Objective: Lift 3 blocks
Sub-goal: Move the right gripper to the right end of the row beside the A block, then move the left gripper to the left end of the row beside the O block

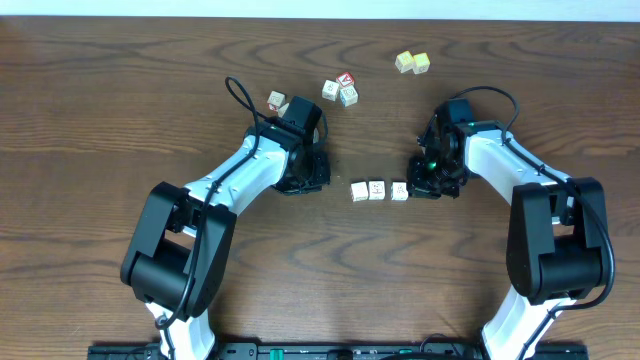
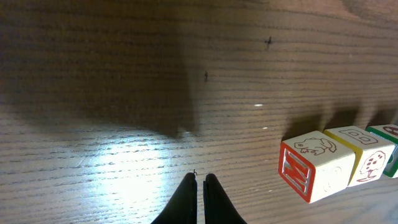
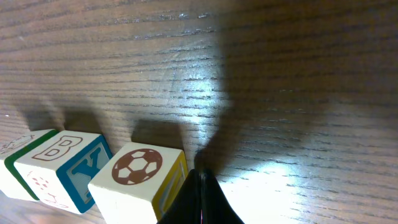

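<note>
Wood tabletop — pinched right claw hides the end block's corner.

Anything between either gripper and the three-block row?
Nothing visible. Only bare table lies between the shut left gripper and the frog block; the shut right gripper sits right beside the soccer-ball block.

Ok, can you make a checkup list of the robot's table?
Surface: brown wooden table, bare.
Job's things: row of three blocks, side by side, not lifted.
Clutter: pale yellow pair, red-topped cluster, two close-set blocks left of it.
Grippers: left gripper shut, empty, apart from the row; right gripper shut, empty, at the row's end.
Cables: black cable looping on each side.
Surroundings: pale strip beyond the far edge.
</note>
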Robot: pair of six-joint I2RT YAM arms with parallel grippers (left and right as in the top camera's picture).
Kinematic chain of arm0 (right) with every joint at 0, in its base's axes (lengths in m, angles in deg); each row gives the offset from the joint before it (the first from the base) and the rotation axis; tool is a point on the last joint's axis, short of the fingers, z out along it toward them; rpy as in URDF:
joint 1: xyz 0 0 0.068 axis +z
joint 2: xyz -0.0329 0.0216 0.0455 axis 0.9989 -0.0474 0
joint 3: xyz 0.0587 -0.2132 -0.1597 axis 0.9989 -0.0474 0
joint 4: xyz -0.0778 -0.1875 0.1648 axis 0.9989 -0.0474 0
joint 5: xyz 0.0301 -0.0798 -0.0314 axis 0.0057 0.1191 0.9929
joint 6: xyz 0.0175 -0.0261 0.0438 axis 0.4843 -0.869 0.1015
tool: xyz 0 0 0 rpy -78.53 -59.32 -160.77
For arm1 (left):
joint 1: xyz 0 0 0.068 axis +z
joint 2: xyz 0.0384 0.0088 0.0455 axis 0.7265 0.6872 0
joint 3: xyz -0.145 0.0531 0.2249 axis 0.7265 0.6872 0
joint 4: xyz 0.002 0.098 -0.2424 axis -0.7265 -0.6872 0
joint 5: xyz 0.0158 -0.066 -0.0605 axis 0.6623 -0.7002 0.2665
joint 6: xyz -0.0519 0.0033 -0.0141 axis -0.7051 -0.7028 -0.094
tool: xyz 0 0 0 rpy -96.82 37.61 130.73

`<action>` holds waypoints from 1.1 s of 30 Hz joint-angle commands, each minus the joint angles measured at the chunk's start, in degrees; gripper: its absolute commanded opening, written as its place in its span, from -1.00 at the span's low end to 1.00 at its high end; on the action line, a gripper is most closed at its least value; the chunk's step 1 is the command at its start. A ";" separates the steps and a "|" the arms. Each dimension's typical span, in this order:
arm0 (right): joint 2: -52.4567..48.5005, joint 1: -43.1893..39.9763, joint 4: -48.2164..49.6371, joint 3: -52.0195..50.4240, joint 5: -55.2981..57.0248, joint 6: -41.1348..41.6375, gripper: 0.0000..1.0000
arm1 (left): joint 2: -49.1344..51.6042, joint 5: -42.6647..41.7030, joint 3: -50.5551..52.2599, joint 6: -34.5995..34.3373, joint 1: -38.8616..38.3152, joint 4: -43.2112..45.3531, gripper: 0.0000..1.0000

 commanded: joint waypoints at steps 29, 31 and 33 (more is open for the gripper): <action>-0.17 3.58 3.26 -0.42 -0.61 3.93 -0.98 | 1.05 -0.57 0.44 -0.04 -0.13 -0.74 -0.85; -0.17 3.58 3.26 -0.42 -0.61 3.93 -0.98 | 1.05 -0.57 0.44 -0.04 -0.55 -0.81 -0.86; -0.17 3.58 3.26 -0.42 -0.61 3.93 -0.98 | 1.05 -0.55 0.44 -0.07 -1.33 -0.81 -0.85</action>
